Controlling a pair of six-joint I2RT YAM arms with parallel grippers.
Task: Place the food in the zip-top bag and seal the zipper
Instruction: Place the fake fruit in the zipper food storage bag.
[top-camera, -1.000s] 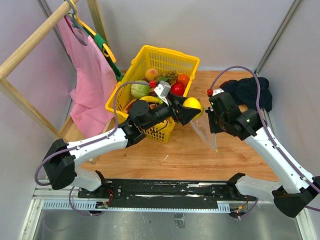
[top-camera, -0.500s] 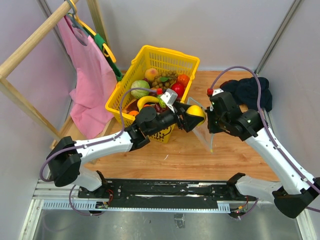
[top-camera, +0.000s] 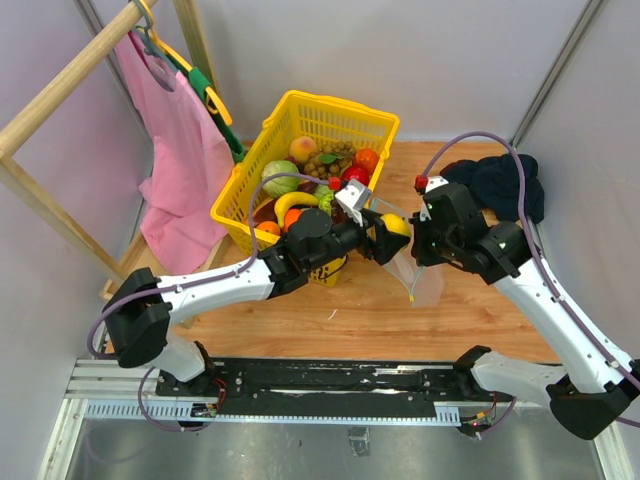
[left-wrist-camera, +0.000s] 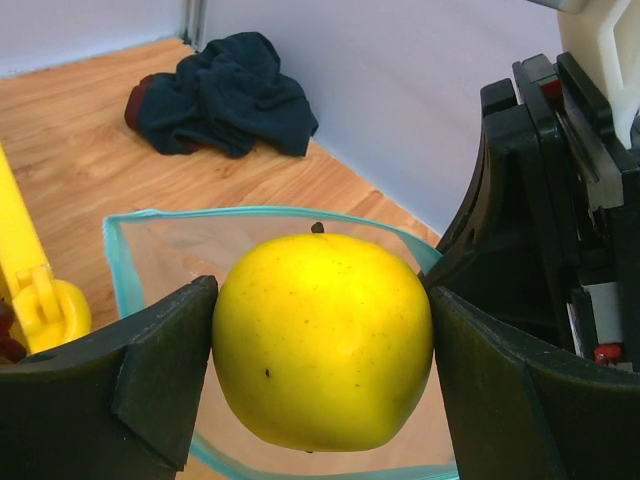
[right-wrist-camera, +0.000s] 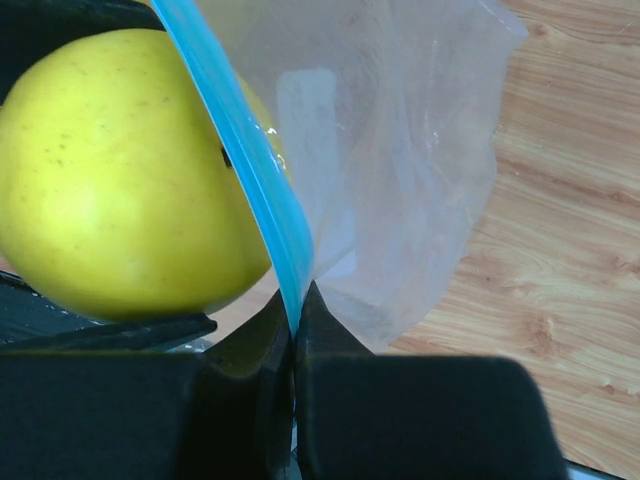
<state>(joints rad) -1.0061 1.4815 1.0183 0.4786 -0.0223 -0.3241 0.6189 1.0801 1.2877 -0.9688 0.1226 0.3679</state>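
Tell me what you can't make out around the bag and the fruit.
- Left wrist view: bottom of the zip-top bag, hidden behind the yellow fruit.
- Right wrist view: the zipper past the right gripper, covered by its blurred fingers.
- Top view: food at the front of the basket, under the left arm.

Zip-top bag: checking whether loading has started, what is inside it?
No food shows through the clear zip-top bag, only wooden table. The yellow fruit in the left end effector sits at its mouth, hiding part of the interior.
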